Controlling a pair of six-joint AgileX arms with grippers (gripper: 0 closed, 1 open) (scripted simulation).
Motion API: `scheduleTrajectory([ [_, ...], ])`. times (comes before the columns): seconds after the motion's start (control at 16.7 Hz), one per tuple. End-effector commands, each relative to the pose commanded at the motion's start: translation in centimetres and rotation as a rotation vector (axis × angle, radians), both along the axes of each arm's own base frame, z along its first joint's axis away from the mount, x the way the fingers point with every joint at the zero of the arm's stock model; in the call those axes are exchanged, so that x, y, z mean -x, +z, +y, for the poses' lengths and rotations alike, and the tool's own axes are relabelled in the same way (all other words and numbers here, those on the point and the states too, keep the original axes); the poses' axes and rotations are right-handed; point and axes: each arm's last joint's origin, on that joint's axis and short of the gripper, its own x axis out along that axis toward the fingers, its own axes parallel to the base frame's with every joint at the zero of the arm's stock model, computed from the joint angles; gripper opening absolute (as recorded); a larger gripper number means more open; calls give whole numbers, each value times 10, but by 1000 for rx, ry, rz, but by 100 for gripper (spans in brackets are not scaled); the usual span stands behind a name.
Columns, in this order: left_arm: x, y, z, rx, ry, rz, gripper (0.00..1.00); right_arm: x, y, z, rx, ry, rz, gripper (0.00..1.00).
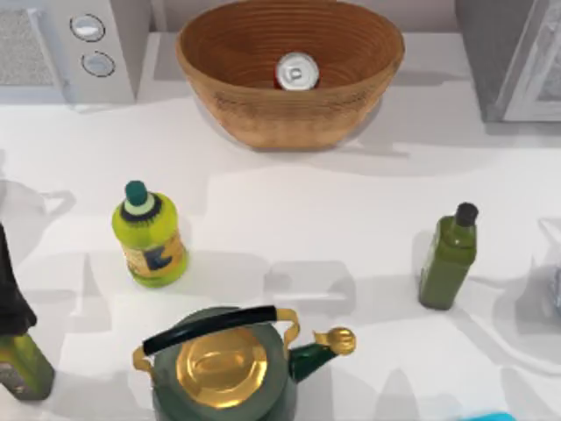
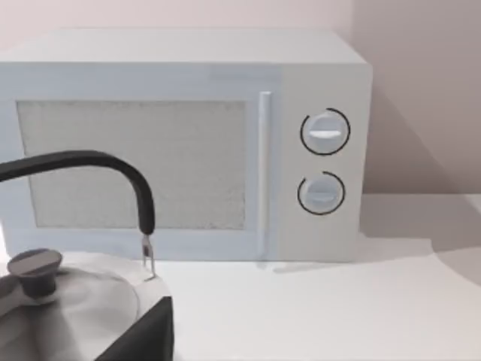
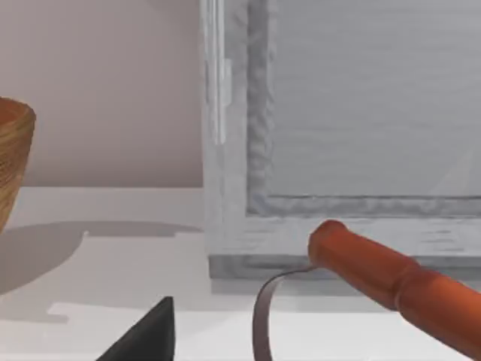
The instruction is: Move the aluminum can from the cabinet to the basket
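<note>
Grippers: state of both cannot be told. Dark fingertip [image 2: 143, 335] of left one seen in left wrist view, facing microwave [image 2: 188, 143] with grey kettle [image 2: 68, 301] near it. Dark fingertip [image 3: 146, 335] of right one seen in right wrist view, facing cabinet [image 3: 338, 135]; orange handle [image 3: 398, 282] close by.

Can [image 1: 296, 72] upright inside basket [image 1: 237, 105], silver top up. Basket at far centre of table [image 1: 351, 219]. Cabinet at far right, microwave far left.

Yellow bottle [image 1: 150, 235] left of centre. Green bottle [image 1: 448, 257] right. Green kettle [image 1: 223, 368] near centre.
</note>
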Motion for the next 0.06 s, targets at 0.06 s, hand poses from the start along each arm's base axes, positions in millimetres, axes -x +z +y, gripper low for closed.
scheduleTrajectory([
  [0.06,0,0,0,0,0,0,100,0,0,0,0,0,0,100],
])
